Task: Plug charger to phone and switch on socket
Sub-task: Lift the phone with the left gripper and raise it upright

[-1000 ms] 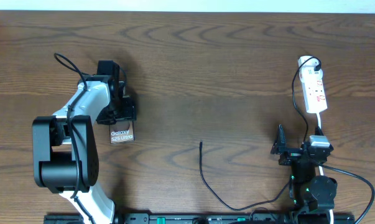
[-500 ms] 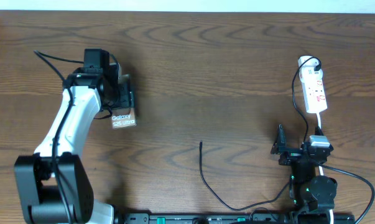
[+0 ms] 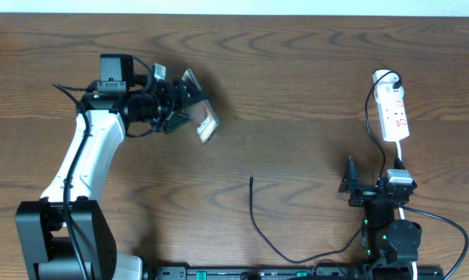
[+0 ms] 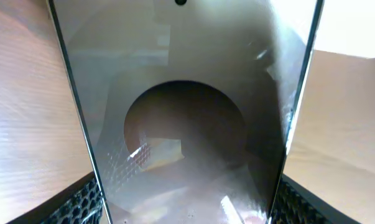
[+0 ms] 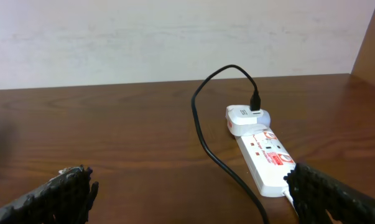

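Note:
My left gripper (image 3: 181, 109) is shut on the phone (image 3: 201, 117) and holds it off the table, tilted, at the upper left. In the left wrist view the phone's glossy face (image 4: 187, 112) fills the frame between my two fingers (image 4: 81, 202). The charger, a thin black cable, has its plug tip (image 3: 250, 180) lying free on the table at the centre, and it runs down and right to the front edge. The white socket (image 3: 393, 113) lies at the far right, also in the right wrist view (image 5: 265, 155). My right gripper (image 3: 370, 187) is open and empty, just short of the socket (image 5: 193, 199).
A white adapter (image 5: 246, 118) sits in the socket's far end with a black cable (image 5: 206, 137) looping out of it. The socket's white cord (image 3: 401, 155) runs down past my right arm. The table's far edge meets a pale wall (image 5: 175, 37).
My left arm has lifted the phone off the table and swung it up and to the right, tilting it. The right arm, cable and socket have not moved.

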